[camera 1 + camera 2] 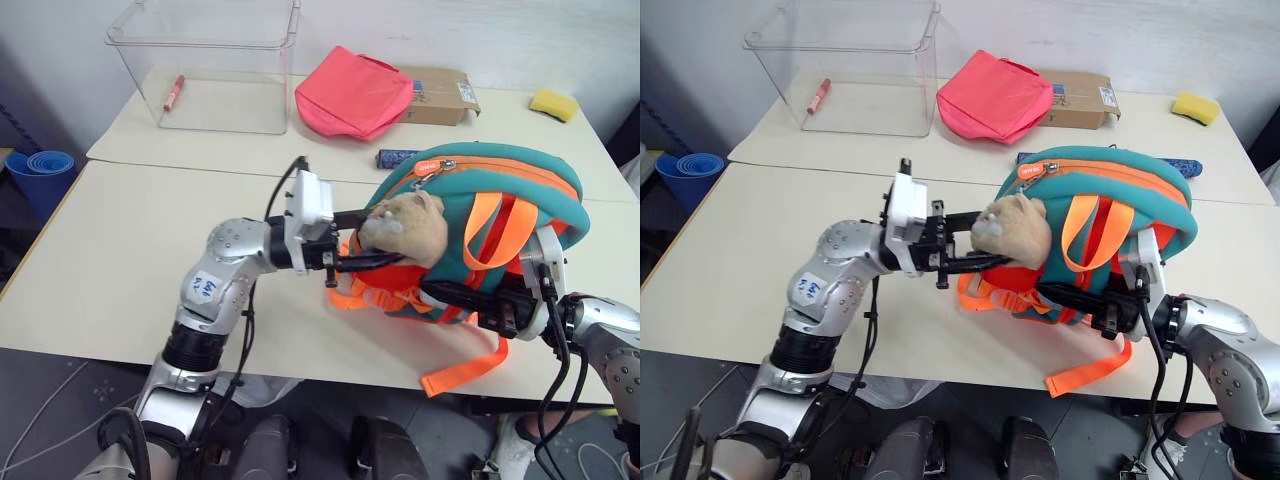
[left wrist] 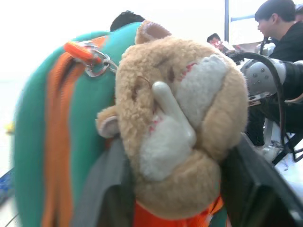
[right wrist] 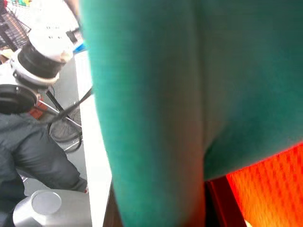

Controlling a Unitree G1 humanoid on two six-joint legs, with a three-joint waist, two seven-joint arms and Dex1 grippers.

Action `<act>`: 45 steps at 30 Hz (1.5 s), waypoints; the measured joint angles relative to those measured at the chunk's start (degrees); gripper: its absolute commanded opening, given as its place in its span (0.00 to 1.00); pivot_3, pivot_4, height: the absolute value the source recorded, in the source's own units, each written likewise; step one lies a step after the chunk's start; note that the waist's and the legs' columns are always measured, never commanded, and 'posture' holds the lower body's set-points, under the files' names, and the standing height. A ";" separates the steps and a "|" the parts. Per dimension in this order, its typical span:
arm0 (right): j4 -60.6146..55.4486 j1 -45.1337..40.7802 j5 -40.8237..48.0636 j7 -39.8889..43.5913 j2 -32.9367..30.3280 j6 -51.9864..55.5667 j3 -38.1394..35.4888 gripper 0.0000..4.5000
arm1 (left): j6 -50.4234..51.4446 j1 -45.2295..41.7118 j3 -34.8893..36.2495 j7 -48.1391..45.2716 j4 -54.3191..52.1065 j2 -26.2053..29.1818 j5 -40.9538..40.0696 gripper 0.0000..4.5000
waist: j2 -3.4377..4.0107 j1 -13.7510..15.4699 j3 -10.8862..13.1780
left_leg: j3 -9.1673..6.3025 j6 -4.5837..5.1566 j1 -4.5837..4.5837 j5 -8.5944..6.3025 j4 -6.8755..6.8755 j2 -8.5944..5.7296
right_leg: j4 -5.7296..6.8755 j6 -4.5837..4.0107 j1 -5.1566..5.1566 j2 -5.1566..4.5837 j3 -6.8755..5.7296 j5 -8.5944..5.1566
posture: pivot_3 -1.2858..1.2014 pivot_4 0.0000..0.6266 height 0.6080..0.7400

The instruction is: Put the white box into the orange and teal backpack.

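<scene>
Orange and teal backpack (image 1: 480, 215) stands at the worktop's (image 1: 120, 260) 4 o'clock edge. Left gripper (image 1: 345, 245) at its 9 o'clock, jaws narrowed around the plush head (image 1: 405, 228); right gripper (image 1: 1085, 300), jaws shut, at its 6 o'clock. White box: whereabouts cannot be told.

Orange and teal backpack (image 1: 480, 225) is standing upright btwn my two grippers, plush head (image 1: 405, 228) facing my left one, orange straps trailing underneath toward me.
</scene>
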 measured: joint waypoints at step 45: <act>3.06 23.11 -18.90 3.80 2.16 -30.46 -10.88 1.00 | -9.55 27.65 14.18 -4.79 7.78 25.33 9.24 1.00 | 0.18 -0.12 -0.03 | 0.00 0.07 0.11 -0.25 -0.01 -0.05 | -0.11 0.00 0.03 -0.43 -0.09 0.00 | 0.52 0.24 1.00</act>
